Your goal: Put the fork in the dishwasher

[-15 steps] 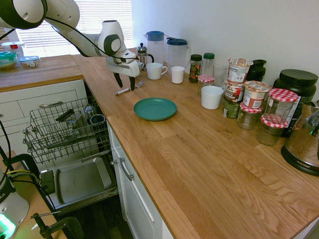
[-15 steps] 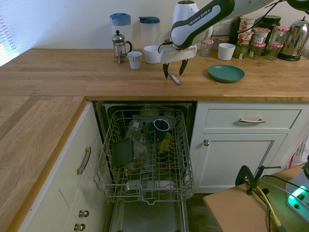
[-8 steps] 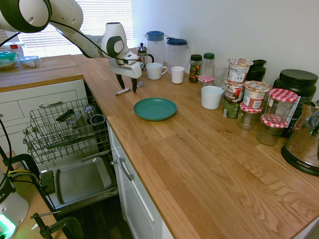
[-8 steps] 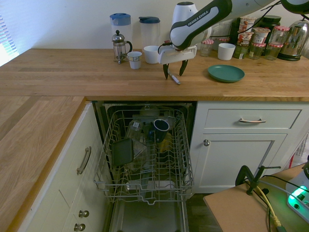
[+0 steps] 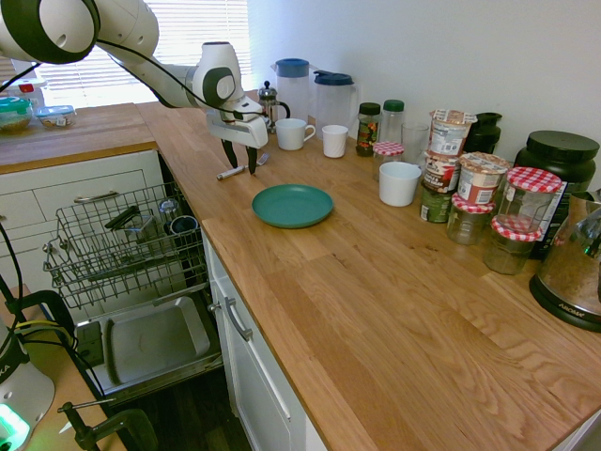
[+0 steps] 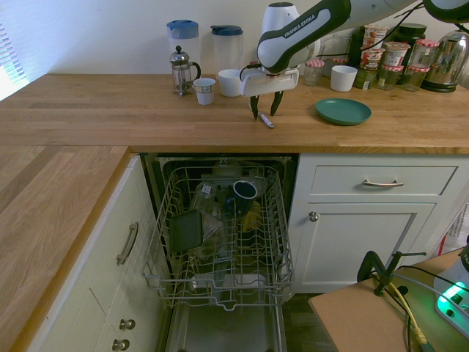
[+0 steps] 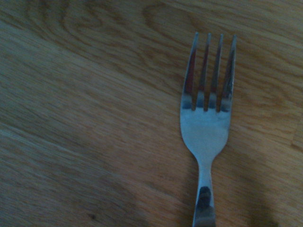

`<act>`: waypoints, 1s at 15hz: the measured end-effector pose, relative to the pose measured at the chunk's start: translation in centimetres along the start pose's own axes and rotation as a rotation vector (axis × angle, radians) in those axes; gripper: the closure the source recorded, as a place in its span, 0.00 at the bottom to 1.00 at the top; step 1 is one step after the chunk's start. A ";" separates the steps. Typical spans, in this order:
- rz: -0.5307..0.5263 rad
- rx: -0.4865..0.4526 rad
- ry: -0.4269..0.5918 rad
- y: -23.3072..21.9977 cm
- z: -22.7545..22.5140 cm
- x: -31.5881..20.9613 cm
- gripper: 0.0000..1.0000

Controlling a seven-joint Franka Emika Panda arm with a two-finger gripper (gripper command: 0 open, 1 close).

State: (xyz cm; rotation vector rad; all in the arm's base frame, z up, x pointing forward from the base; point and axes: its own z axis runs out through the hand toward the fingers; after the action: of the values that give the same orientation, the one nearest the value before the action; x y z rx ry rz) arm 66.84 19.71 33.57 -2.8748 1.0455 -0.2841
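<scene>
While "FRANKA EMIKA" reads along the arm (image 6: 316, 26) and "AROMA" on the kettle (image 5: 575, 282), the gripper (image 6: 264, 114) stands with its fingers apart over the fork (image 6: 267, 120), which lies on the counter (image 5: 376, 282). Seen from the second exterior view's plate (image 6: 343, 111), the fork is at nine o'clock, near the front edge, with bare wood between them; the open dishwasher (image 6: 223, 286) sits at seven o'clock.

Shiny metal on smooth wood

We see a glossy fork (image 7: 205, 127), a satin-sheened wooden surface (image 5: 347, 291) and matt wire rack (image 6: 234, 271).
</scene>
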 end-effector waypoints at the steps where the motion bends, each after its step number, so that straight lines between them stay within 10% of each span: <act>1: 0.001 0.000 -0.001 0.0 0.0 0.0 1.00; 15: 0.039 0.007 -0.004 1.3 -0.1 2.1 1.00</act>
State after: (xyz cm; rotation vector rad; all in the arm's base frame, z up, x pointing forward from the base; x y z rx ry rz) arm 67.57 17.35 33.83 -2.8439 1.0956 -0.2786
